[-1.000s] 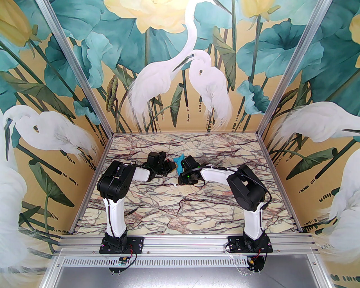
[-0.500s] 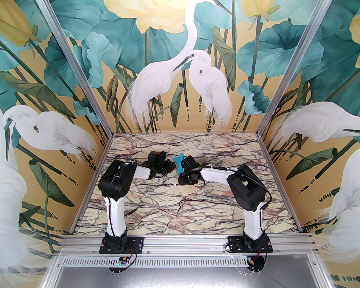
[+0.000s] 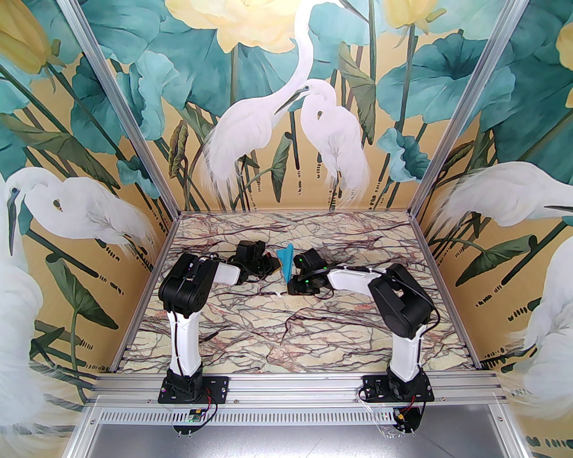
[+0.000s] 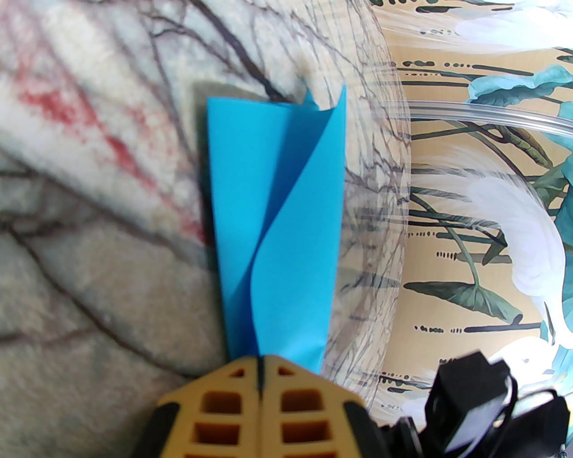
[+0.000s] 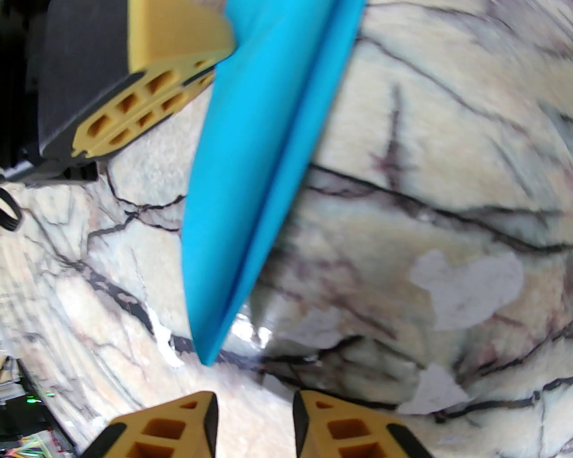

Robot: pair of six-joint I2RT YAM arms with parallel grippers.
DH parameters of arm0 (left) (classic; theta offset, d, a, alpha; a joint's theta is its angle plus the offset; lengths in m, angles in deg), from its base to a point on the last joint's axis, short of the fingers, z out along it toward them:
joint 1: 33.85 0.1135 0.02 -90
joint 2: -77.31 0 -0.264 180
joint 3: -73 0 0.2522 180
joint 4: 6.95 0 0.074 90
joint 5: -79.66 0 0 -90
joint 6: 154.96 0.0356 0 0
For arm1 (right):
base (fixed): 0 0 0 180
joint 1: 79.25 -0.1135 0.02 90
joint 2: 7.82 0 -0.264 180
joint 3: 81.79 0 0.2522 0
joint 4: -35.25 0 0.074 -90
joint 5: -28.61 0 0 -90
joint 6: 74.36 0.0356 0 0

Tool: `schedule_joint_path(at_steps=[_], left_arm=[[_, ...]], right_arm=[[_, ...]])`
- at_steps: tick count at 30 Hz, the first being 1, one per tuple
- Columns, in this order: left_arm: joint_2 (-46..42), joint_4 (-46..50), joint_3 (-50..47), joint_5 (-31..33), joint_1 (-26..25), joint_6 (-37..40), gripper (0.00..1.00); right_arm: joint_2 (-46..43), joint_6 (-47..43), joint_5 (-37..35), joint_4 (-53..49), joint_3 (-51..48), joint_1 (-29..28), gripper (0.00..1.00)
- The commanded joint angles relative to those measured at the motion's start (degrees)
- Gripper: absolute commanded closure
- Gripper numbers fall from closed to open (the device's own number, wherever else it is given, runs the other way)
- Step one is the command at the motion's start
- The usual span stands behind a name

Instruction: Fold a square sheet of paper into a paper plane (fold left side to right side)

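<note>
Left tool (image 4: 261,363) clamps the paper plane (image 4: 277,214) by one edge; right tool (image 5: 254,402) gapes empty just off its tip.

1. A marble-patterned tabletop (image 3: 286,340), cream with dark purple and reddish veins, fills the floor of the enclosure.
2. A small white scrap (image 3: 278,295) lies on it near the middle; the right wrist view shows it ragged (image 5: 163,340).
3. Pale grey worn patches (image 5: 465,286) mark the marble to the right of that scrap.
4. The painted far wall shows a pair of white egrets (image 3: 250,129), teal lotus leaves (image 3: 429,76) and a pale yellow flower (image 3: 233,22).
5. Another painted egret stands on the left wall (image 3: 76,205) and one on the right wall (image 3: 501,197).
6. Slanting aluminium posts rise at the far left corner (image 3: 122,107) and far right corner (image 3: 459,107).
7. A grooved aluminium rail (image 3: 295,384) runs along the near edge, with a slotted metal strip (image 3: 286,417) and a grey metal sheet (image 3: 286,440) nearer still.
</note>
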Motion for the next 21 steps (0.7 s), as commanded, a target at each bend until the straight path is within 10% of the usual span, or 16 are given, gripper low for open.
schedule_joint_path(at_steps=[1,9,21], left_arm=[[1.81,1.73,0.86,0.00,0.46,1.47,0.98],[1.82,1.83,1.17,-0.30,0.48,1.34,0.98],[1.71,0.04,0.78,-0.25,-0.21,0.08,0.98]], right_arm=[[-2.45,6.29,9.82,12.74,-3.55,2.08,0.73],[0.67,16.43,17.12,27.95,-6.03,5.32,0.89],[3.89,7.86,12.44,9.89,4.37,3.83,0.82]])
